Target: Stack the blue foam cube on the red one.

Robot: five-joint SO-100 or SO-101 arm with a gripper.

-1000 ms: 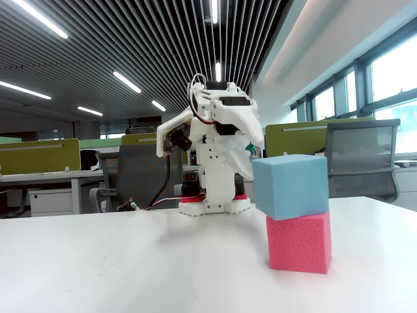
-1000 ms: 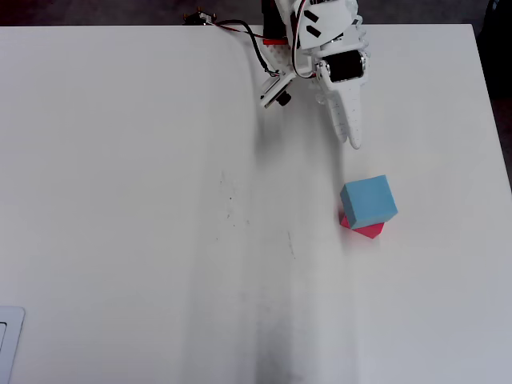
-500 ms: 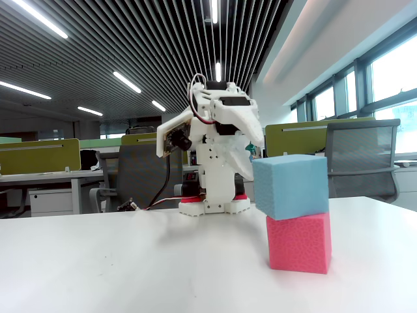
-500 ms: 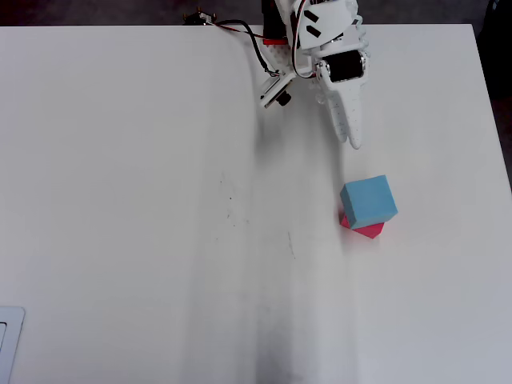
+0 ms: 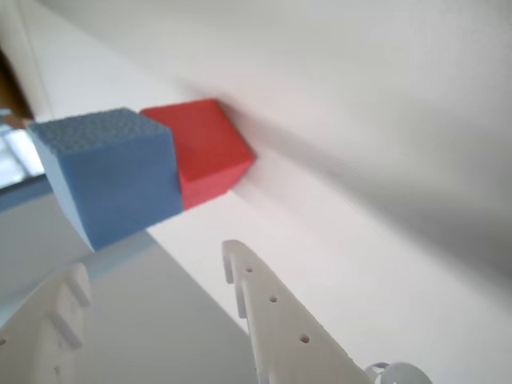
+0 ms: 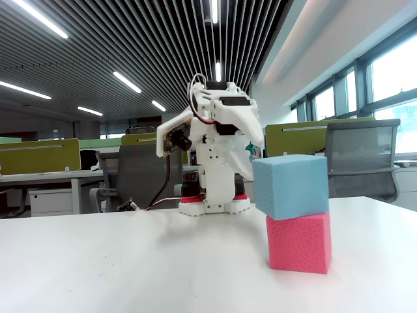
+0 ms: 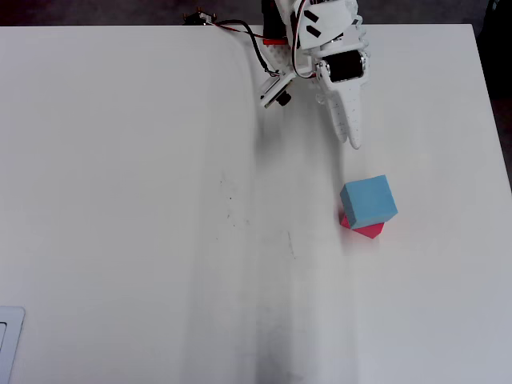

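The blue foam cube [image 6: 291,186] rests on top of the red one [image 6: 300,242], turned slightly and overhanging it. From overhead the blue cube [image 7: 368,198] covers most of the red cube [image 7: 370,230]. My gripper [image 7: 352,142] is drawn back near the arm's base, well apart from the stack and holding nothing. The wrist view shows both cubes, blue [image 5: 108,180] and red [image 5: 208,156], beyond my gripper [image 5: 152,264], whose fingertips stand apart with a gap between them.
The white table [image 7: 144,200] stretches wide to the left of the stack in the overhead view. The arm's base [image 6: 215,195] stands at the far edge, with cables [image 7: 232,28] beside it. Office desks and a chair [image 6: 361,160] lie behind the table.
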